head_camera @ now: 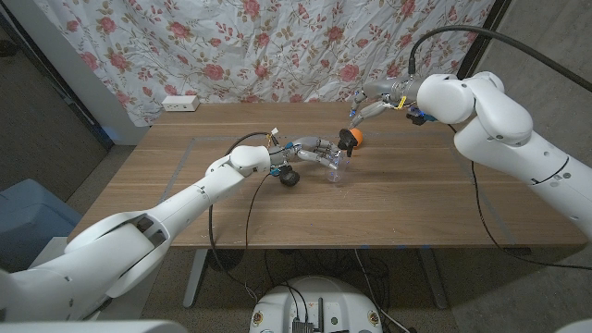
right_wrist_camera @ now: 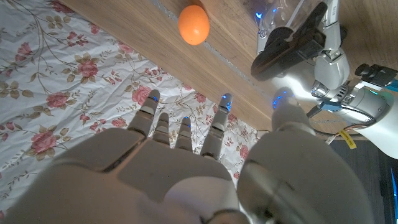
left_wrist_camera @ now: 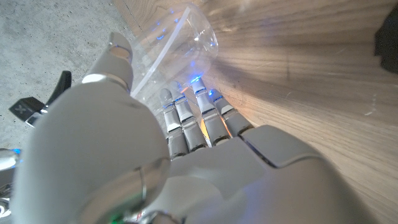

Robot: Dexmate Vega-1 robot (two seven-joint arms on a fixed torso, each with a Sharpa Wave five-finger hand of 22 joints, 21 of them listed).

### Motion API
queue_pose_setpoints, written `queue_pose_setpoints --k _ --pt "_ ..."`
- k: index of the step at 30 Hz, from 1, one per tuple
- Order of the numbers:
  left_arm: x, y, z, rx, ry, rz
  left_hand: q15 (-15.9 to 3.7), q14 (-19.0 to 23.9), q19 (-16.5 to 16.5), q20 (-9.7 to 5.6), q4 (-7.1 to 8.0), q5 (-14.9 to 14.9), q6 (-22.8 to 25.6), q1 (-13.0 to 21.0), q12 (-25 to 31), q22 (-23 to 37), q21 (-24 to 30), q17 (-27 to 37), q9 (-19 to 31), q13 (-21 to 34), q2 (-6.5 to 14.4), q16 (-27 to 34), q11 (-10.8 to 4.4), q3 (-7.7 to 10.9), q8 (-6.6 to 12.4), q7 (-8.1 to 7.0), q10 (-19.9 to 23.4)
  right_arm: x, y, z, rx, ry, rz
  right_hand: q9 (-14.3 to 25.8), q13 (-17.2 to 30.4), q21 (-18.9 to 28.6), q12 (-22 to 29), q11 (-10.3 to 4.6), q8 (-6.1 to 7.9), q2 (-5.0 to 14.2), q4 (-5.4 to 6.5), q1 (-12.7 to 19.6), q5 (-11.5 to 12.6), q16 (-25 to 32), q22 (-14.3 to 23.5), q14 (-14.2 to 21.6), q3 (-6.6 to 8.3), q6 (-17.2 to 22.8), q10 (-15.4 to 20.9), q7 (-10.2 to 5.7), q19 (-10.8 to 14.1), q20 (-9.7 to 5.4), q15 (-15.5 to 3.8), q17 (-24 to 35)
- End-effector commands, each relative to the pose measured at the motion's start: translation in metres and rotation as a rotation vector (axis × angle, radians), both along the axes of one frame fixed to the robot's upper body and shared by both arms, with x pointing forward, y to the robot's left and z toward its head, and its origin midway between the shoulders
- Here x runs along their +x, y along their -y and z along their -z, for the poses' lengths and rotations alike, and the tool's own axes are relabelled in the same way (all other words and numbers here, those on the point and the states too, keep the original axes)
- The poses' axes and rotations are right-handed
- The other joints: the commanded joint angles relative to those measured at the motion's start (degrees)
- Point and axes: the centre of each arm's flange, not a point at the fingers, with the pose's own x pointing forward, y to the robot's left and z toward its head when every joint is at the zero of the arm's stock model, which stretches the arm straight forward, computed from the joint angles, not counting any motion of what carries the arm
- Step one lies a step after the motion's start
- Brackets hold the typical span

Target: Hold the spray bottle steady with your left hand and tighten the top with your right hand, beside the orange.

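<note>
One half seems done: left hand (head_camera: 310, 150) fingers (left_wrist_camera: 186, 118) clamp the clear plastic spray bottle (left_wrist_camera: 180, 37); right hand (head_camera: 370, 104) fingers (right_wrist_camera: 180, 134), apart, hover above the small orange (right_wrist_camera: 193, 24), tightening left.

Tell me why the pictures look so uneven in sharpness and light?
Head view: even light, sharp. Left wrist view: the left hand is close and soft, blue glints on the clear spray bottle. Right wrist view: the right hand blurs, while the orange is crisp.

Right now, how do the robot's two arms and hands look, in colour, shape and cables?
Both arms are glossy white rounded shells. Black cables run along each. The left hand and right hand are grey-white with segmented fingers whose tips glow blue. A yellow tag hangs by the left wrist.
</note>
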Motion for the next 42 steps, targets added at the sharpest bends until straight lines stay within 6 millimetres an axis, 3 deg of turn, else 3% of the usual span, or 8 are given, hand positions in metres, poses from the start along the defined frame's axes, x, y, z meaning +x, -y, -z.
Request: queue_pose_setpoints --k 1,3,12,24,42 --pt "-0.001 0.0 0.0 0.004 -0.001 -0.001 -7.27 0.49 0.05 -4.01 0.11 0.21 3.41 -0.78 -0.06 0.18 -0.26 0.18 0.29 0.13 6.26 -0.18 -0.8 0.34 6.8 0.56 1.6 0.002 0.01 -0.003 -0.001 -0.041 -0.044 0.08 0.21 0.0 -0.29 -0.23 -0.65 -0.28 0.17 2.44 0.23 -0.39 0.16 -1.91 0.93 -1.52 -2.75 -0.62 -1.19 -0.01 0.27 0.03" --pt "-0.001 0.0 0.0 0.005 -0.001 0.001 -7.31 0.55 0.05 -4.0 0.11 0.2 3.49 -0.81 -0.05 0.18 -0.26 0.16 0.29 0.13 6.24 -0.19 -0.82 0.34 6.84 0.52 1.68 0.003 0.011 -0.003 -0.007 -0.054 -0.05 -0.09 0.13 0.0 -0.5 -0.09 -1.47 -0.36 0.32 4.33 0.33 -0.53 0.15 -3.26 1.38 -3.12 -5.89 -0.66 -2.02 -0.03 0.81 -0.1" --pt "0.001 0.0 -0.001 0.009 -0.001 0.01 -7.35 0.64 0.1 -4.04 0.05 0.2 3.46 -0.78 -0.12 0.18 -0.24 0.16 0.25 0.16 6.22 -0.23 -0.96 0.32 6.91 0.5 1.79 0.004 0.013 -0.003 -0.056 -0.037 -0.084 -0.47 0.04 -0.03 -0.3 0.34 -3.69 -1.15 0.4 7.76 0.84 -0.73 0.14 -6.01 1.91 -7.09 -10.86 -0.7 -3.83 0.02 1.66 -0.46" --pt "0.004 0.002 -0.005 0.041 0.001 0.036 -7.42 0.69 0.13 -4.04 0.03 0.19 3.5 -0.74 -0.27 0.17 -0.24 0.22 0.2 0.21 6.26 -0.25 -0.99 0.27 7.05 0.46 1.81 0.005 0.025 0.0 -0.115 0.024 -0.208 -0.37 0.03 0.37 0.61 -0.42 -4.04 -1.08 0.17 10.93 1.7 0.03 0.13 -5.02 2.81 -7.34 -10.38 -0.75 -3.44 -0.31 0.81 -0.7" --pt "0.007 0.008 -0.011 0.086 0.006 0.069 -7.32 0.84 0.18 -4.04 0.05 0.2 3.61 -0.8 -0.37 0.17 -0.23 0.2 0.13 0.28 6.34 -0.39 -1.06 0.26 7.27 0.45 2.16 0.004 0.018 -0.002 -0.277 0.019 -0.267 -0.37 0.05 0.13 0.39 -0.33 -4.78 -1.91 0.33 12.58 2.16 -0.14 0.1 -5.92 2.95 -8.59 -12.12 -0.76 -3.94 -0.01 1.04 -0.75"
